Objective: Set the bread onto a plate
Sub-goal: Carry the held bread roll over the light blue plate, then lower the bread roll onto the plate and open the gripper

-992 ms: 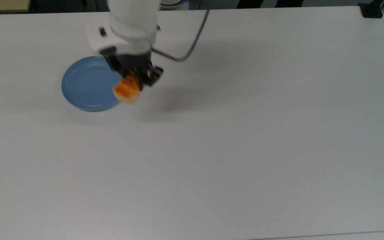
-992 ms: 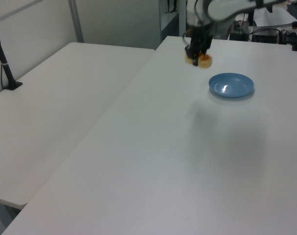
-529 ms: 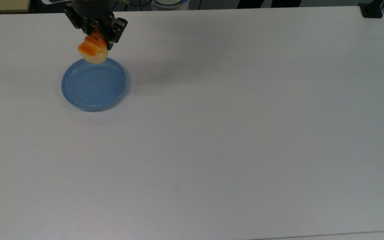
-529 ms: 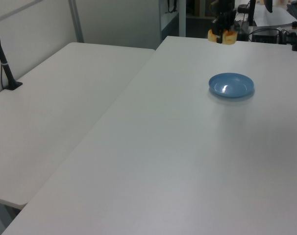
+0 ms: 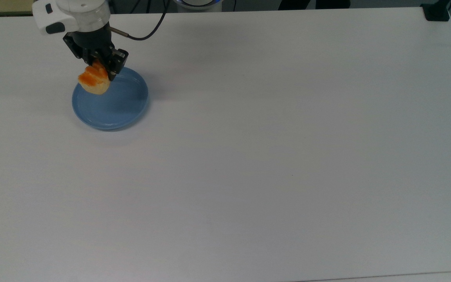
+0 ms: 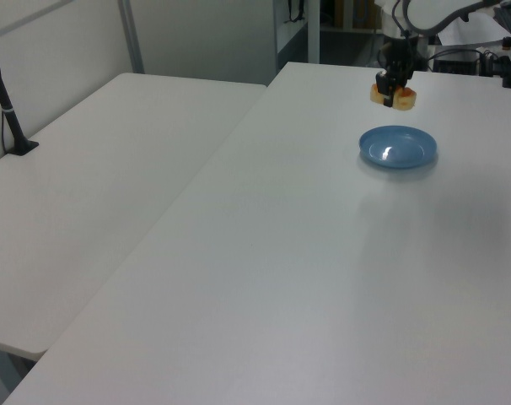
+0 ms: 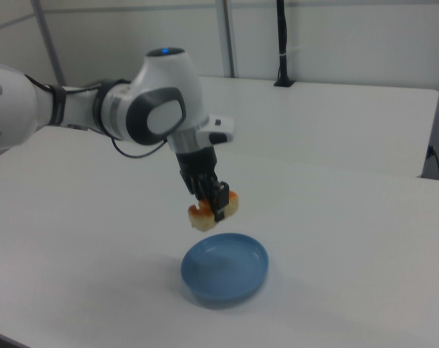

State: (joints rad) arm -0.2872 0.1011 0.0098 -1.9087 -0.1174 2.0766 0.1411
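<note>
Now the gripper (image 5: 99, 69) has come back down toward the plate (image 5: 123, 109) compared with half a second ago, when it sat higher in the top view, near the far table edge with the bread just past the plate's rim. Its fingers are closed tight on the bread (image 5: 92, 81), which hangs in the air, orange crust showing and the pale side below.

Seen in the top view, upper left of the frame, the bread overlaps the plate's upper-left rim. The right view puts the bread (image 7: 212, 209) clearly above the plate (image 7: 234, 279), not touching it, and toward the right view's left of the plate's middle. From the left view, upper right of the frame, the bread (image 6: 396, 97) and gripper (image 6: 394, 84) sit above and beyond the plate (image 6: 398, 148), with a gap of bare table between them.

The plate itself has not shifted from where it lay a second ago. It rests on the white table (image 5: 272, 164). A dark cable (image 5: 147, 33) loops from the arm's wrist toward the top edge of the top view. A second white table (image 6: 104, 194) stands alongside at the left view's left, with a black post (image 6: 7, 114) clamped to its far edge. Nothing lies between bread and plate.
</note>
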